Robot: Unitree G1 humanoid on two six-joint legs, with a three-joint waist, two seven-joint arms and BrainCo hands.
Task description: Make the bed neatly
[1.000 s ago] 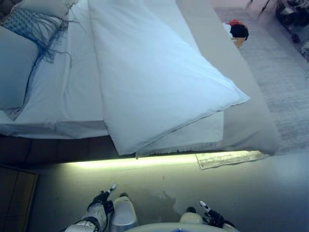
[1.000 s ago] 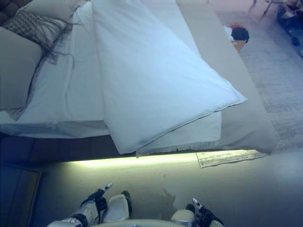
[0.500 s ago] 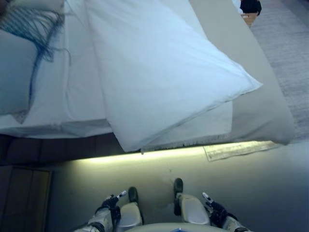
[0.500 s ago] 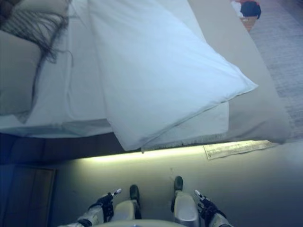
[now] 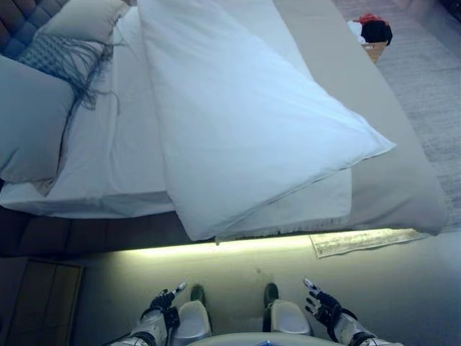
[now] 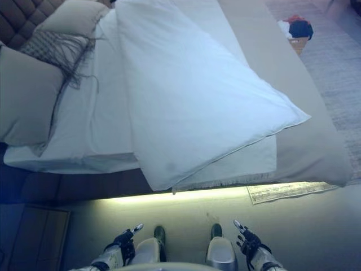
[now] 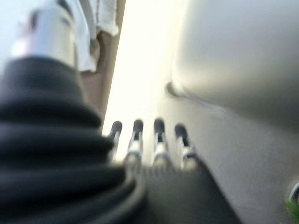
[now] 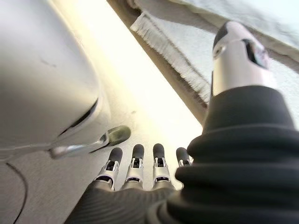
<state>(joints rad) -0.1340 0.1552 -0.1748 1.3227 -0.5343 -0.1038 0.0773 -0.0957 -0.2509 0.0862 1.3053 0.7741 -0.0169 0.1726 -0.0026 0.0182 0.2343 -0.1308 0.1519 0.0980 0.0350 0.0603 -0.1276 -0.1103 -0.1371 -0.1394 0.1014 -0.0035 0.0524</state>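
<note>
A white duvet (image 5: 245, 122) lies folded at a slant across the bed (image 5: 389, 166), its near corner hanging over the bed's front edge. A white sheet with a fringed hem (image 5: 317, 209) shows under it, and again in the right wrist view (image 8: 168, 51). Pillows (image 5: 29, 115) and a fringed dark cushion (image 5: 61, 58) sit at the head, on the left. My left hand (image 5: 164, 301) and right hand (image 5: 322, 304) hang low in front of the bed, fingers straight and empty, well short of the bedding.
A basket with clothes (image 5: 373, 34) stands on the carpet beyond the bed at the right. A fringed rug edge (image 5: 367, 241) lies on the floor by the bed's near right corner. A lit strip runs under the bed front. A wooden panel (image 5: 39, 303) is at lower left.
The camera has shifted, so more of the headboard and pillows shows. Both hands stay low and empty; the right hand has come a little further into view.
</note>
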